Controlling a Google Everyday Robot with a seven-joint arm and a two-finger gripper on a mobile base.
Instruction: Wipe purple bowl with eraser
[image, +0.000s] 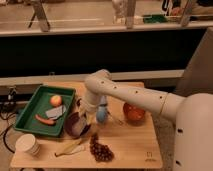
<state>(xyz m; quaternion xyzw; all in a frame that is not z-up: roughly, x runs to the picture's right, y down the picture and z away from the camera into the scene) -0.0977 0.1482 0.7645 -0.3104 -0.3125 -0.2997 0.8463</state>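
Observation:
The purple bowl (76, 126) sits on the wooden table (135, 142), just right of the green tray (30, 107). My gripper (88, 119) hangs from the white arm (125, 95), which reaches in from the right. It is low over the bowl's right rim. The eraser is held in the gripper.
The tray holds an orange fruit (56, 100), a flat bluish-grey pad (55, 112) and a red piece (44, 119). A light blue piece (102, 115) stands right of the gripper. An orange bowl (134, 113), grapes (101, 150), a banana (70, 147) and a paper cup (27, 145) are nearby.

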